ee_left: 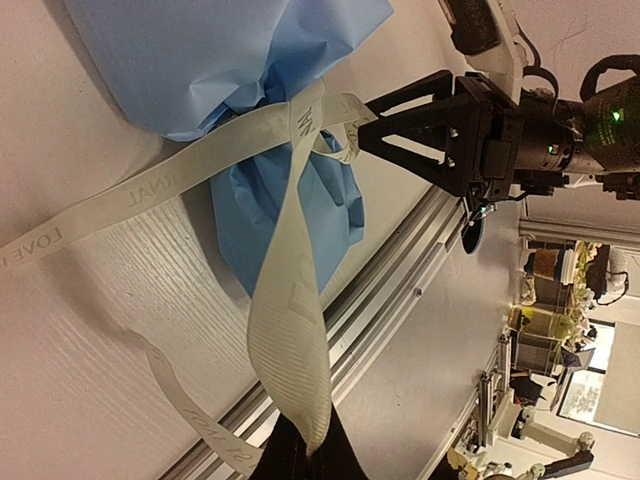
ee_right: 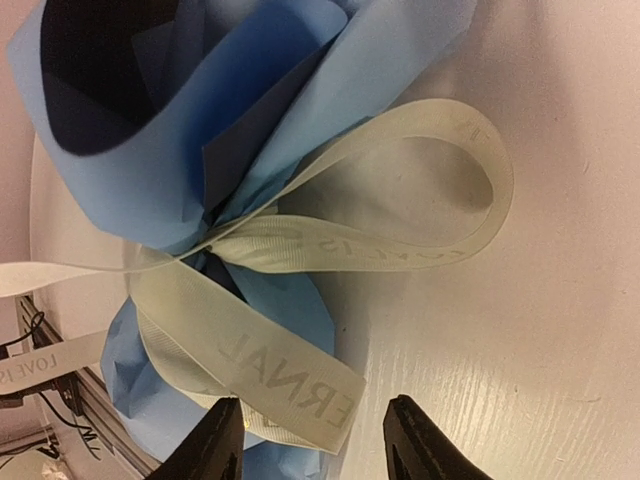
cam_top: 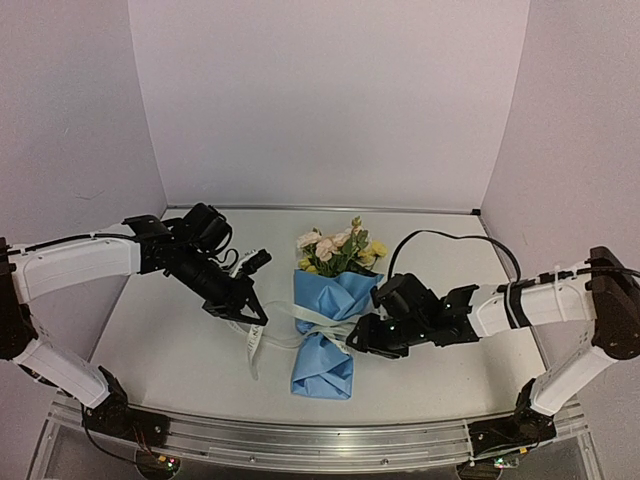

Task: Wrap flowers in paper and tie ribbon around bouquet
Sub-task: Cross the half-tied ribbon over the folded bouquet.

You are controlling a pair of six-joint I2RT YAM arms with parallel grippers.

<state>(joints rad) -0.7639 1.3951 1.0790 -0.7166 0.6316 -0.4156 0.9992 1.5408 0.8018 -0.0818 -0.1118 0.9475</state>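
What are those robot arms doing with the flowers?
They are tying a ribbon around a bouquet. The flowers are already wrapped in blue paper, and the bundle lies on the table. The ribbon goes around its pinched middle. The left end effector is shut on one ribbon end and holds it off the table. The right end effector is open, with a loose stretch of ribbon between its fingers.
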